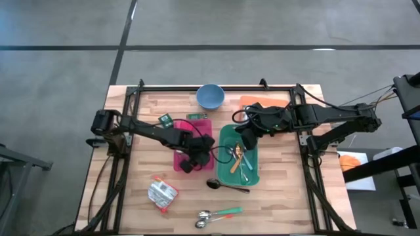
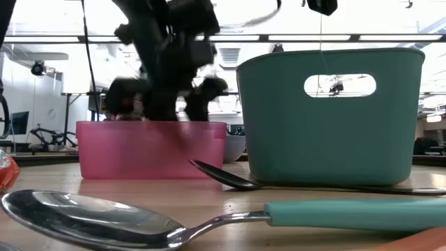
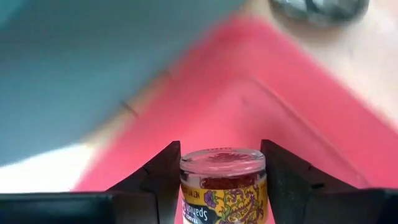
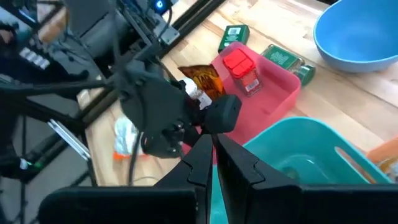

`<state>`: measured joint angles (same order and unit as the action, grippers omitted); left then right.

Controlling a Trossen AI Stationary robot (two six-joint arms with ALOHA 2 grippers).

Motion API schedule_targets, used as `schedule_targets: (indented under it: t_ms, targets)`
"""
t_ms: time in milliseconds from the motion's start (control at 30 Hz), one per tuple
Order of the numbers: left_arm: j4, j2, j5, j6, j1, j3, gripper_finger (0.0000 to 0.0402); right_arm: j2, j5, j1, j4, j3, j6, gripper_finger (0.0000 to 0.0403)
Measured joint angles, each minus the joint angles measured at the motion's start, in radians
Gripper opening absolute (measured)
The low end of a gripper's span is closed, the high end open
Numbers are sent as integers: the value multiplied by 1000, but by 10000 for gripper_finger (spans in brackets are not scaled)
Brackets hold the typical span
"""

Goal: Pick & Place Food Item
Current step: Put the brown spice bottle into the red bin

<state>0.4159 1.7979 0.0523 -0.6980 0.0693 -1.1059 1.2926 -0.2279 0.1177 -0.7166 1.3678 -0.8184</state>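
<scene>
1. A wooden table (image 1: 275, 196) stands on a grey floor, with a bright, open room behind it in the low view.
2. The task's thing here is a small glass jar (image 3: 224, 183) with a printed label and reddish contents. It sits between the two dark fingers (image 3: 163, 177) of the left gripper (image 1: 192, 160), over the near end of the pink tub (image 1: 180, 159).
3. The fingers stand about half apart and press the jar's two sides, so the left gripper has hold of it.
4. I judge the jar stiff, fairly light and breakable. Its glass wall is smooth and likely slippery, so the grip belongs across the round body, below the rim, as it is now.
5. Farther back in the pink tub lie a red-capped bottle (image 4: 242, 71) and a shiny snack packet (image 4: 202, 79).
6. Just right of it stands the green tub (image 1: 226, 141), holding a few utensils.
7. The right gripper (image 4: 214, 149) waits above the green tub, its fingers pressed together on nothing.
8. Farther out: a blue bowl (image 1: 210, 96) at the far edge, a dark spoon (image 1: 226, 186) near the tubs, a crumpled wrapper (image 1: 161, 193) near left, and a teal-handled spoon (image 1: 218, 215) nearest.
</scene>
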Motion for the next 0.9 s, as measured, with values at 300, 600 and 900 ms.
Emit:
schedule_targets:
  t_ms: [300, 600, 900]
  targets:
    - [2, -127, -16, 53, 0, -26, 175, 0, -10, 0, 26, 0, -81, 20]
    - [-7, -296, -162, 165, -2, -26, 175, 24, -114, -1, 101, 0, -226, 20]
    - [-67, -421, -273, 232, -24, -27, 175, 124, -112, -11, 345, 0, -210, 20]
